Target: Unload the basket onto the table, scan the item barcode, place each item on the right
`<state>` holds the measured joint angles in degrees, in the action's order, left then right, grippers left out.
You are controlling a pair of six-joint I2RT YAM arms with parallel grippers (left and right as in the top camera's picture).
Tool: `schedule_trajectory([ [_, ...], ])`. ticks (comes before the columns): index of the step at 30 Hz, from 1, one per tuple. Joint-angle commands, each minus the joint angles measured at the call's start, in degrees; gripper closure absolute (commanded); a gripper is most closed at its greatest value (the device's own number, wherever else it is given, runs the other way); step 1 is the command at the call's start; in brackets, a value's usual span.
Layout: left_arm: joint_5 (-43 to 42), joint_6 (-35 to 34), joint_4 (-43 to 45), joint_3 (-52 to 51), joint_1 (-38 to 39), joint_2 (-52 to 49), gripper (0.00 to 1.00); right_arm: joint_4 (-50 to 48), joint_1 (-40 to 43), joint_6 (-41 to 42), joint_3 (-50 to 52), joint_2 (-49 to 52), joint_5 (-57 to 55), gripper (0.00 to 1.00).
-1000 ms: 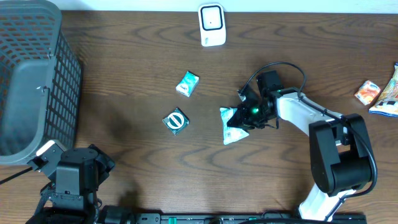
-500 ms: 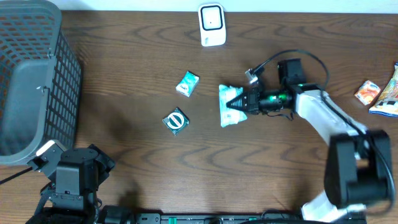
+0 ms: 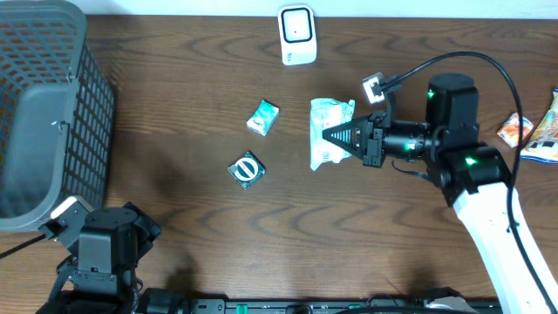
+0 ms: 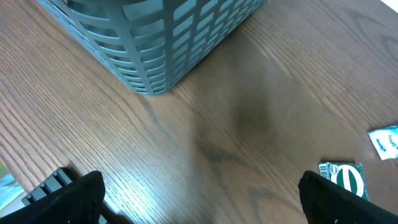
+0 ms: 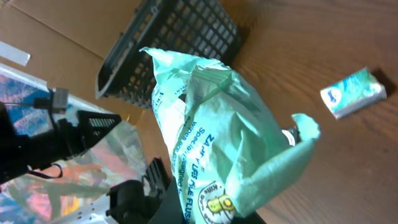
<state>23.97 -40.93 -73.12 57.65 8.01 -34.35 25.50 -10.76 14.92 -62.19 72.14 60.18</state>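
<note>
My right gripper [image 3: 334, 136] is shut on a pale green pouch [image 3: 324, 113] and holds it in the air above the middle of the table. In the right wrist view the pouch [image 5: 211, 124] fills the centre, crumpled, with blue print on its side. The jaws clamp its lower end. I see no barcode on the faces that show. A white scanner [image 3: 296, 35] stands at the table's back edge, beyond the pouch. My left gripper [image 4: 202, 208] hangs open over bare wood at the front left, holding nothing.
A grey mesh basket [image 3: 44, 113] fills the left end of the table. A small teal packet [image 3: 262, 117] and a square green packet [image 3: 247, 169] lie left of the pouch. Snack packets [image 3: 516, 129] lie at the right edge.
The right arm has lifted the pouch off the table and carried it a little toward the back, with the arm swung out to the right. The left arm has not moved.
</note>
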Motion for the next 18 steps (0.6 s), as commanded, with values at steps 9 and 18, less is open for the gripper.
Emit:
schedule_trajectory([
  [9,0.94,-0.76,-0.15,0.00,-0.17,0.07,0.02,-2.19,-0.59,5.09,-1.07,-0.87,-0.04,0.99],
  [18,0.94,-0.74,-0.15,0.00,-0.17,0.07,0.02,-2.16,-0.59,5.88,-1.07,-0.87,-0.28,0.99],
])
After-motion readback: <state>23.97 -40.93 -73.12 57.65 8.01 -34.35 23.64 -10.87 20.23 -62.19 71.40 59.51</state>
